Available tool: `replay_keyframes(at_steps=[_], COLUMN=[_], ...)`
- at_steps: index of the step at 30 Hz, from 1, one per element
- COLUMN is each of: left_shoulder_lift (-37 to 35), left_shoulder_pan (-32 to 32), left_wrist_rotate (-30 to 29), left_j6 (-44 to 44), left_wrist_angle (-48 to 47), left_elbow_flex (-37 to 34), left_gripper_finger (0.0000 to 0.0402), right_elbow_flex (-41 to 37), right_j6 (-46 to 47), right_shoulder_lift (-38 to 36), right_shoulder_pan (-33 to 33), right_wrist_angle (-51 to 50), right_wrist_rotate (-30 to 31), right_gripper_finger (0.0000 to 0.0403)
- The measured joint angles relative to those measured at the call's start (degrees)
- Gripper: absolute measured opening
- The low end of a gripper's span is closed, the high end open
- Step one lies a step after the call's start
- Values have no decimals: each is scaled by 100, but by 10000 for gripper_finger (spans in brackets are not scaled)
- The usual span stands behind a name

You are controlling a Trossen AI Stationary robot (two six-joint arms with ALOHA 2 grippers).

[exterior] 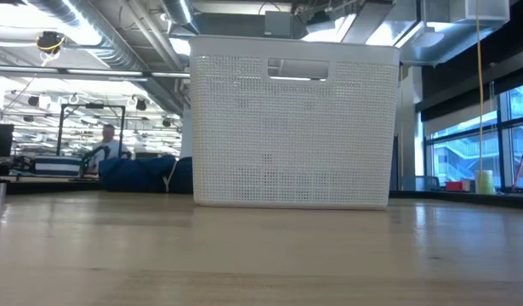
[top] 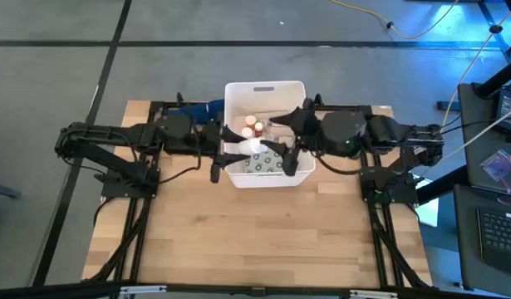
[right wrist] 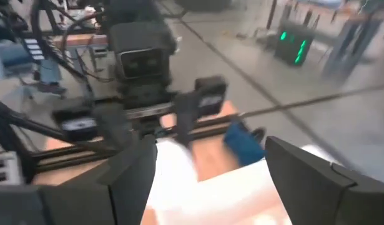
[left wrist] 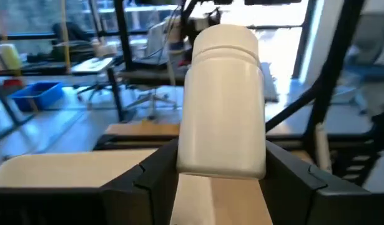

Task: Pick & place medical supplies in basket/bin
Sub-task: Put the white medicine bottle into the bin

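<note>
- Large white rectangular plastic tub [top: 264, 90] with perforated mesh walls, rolled rim and a handle slot sits at the far middle of the pale wooden slat table [top: 255, 241].
- Left gripper [left wrist: 220, 181] is clamped on a smooth white cylindrical pill bottle [left wrist: 223, 106] — the wrist view shows it upright between the dark fingers; overhead it is over the tub's left side.
- Right gripper [right wrist: 207, 172] stands with jaws wide and nothing between them, over the tub's right side.
- Overhead shows white-capped bottles [top: 253, 125] and a grey blister pack [top: 261, 164] inside; the arms cover part of the contents.
- Low view: tub wall hides everything inside, no arms seen — dark blue cloth [exterior: 142, 174] behind, left.
</note>
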Motion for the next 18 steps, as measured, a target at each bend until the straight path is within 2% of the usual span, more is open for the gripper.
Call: replay_keyframes(at_steps=[7,14,18], left_shoulder_lift=[5,8,8], left_shoulder_pan=[-103,-268,-311], left_wrist_rotate=[-897,-1488,-1539], left_j6=[840,1321,1530], left_wrist_angle=[-353,-325,-195], left_elbow_flex=[0,0,0], left_gripper_finger=[184,184,184], right_elbow_flex=[-144,-144,-146], right_j6=[1379,2024,2134], right_shoulder_lift=[45,43,112], right_shoulder_pan=[-296,-518,-581], right_wrist_angle=[-21,-35,-63], right_wrist_rotate=[-892,-1228,-1299], right_gripper_finger=[294,294,294])
